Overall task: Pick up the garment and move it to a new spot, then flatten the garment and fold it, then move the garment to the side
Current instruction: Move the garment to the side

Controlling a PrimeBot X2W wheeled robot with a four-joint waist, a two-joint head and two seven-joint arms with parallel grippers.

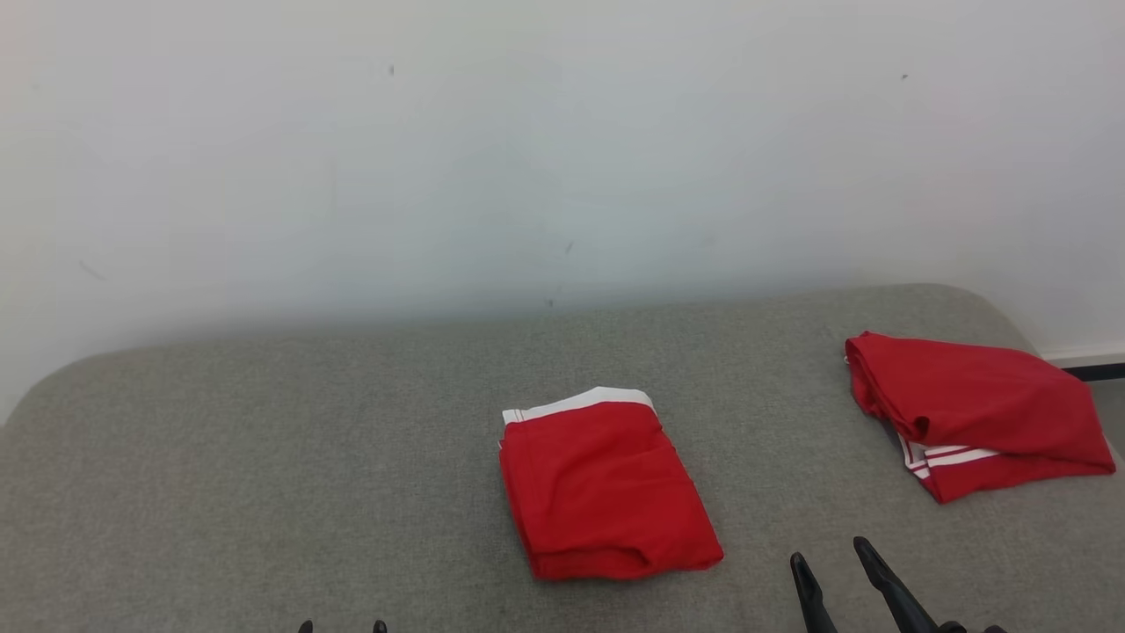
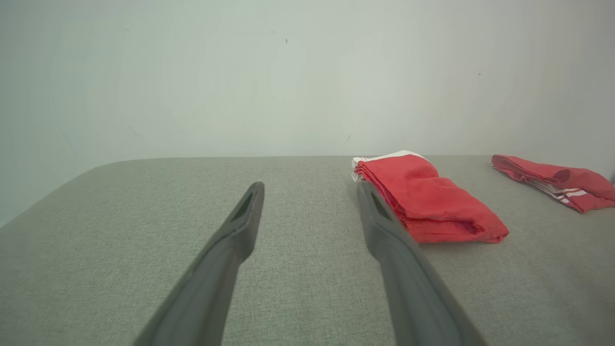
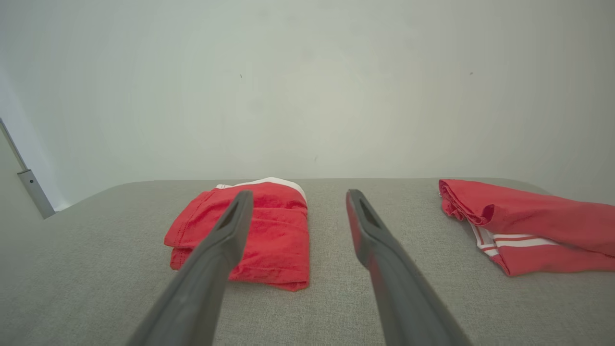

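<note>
Red garment (image 1: pixel 606 492) lies folded into a neat rectangle at the middle of the surface, untouched by either gripper.

Nearest the robot, the left gripper (image 1: pixel 343 627) shows as two dark fingertips at the bottom edge of the head view. In its own wrist view the two fingers are spread wide over bare cloth, holding nothing. The right gripper (image 1: pixel 830 552) reaches a little further in, off the near right corner of the folded piece and apart from it. Its fingers are also spread wide and empty.

Below them runs the grey surface (image 1: pixel 264 457), a padded top covered in woven fabric, with rounded far corners. It lies smooth and flat from the near edge to the wall.

The folded piece has its thick fold towards the robot and a white band along its far edge. In the left wrist view it sits just beside the right-hand finger. In the right wrist view it lies partly behind the left-hand finger.

Further back and to the right, a second red garment (image 1: pixel 976 409) with white stripes lies loosely folded near the far right corner, well apart from the first.

Behind everything stands a plain white wall (image 1: pixel 527 132) with a few small dark specks. A pale skirting (image 1: pixel 1081 358) with a dark strip below it shows at its foot on the right. In the right wrist view a grey metal post (image 3: pixel 30 185) leans at the far left.
</note>
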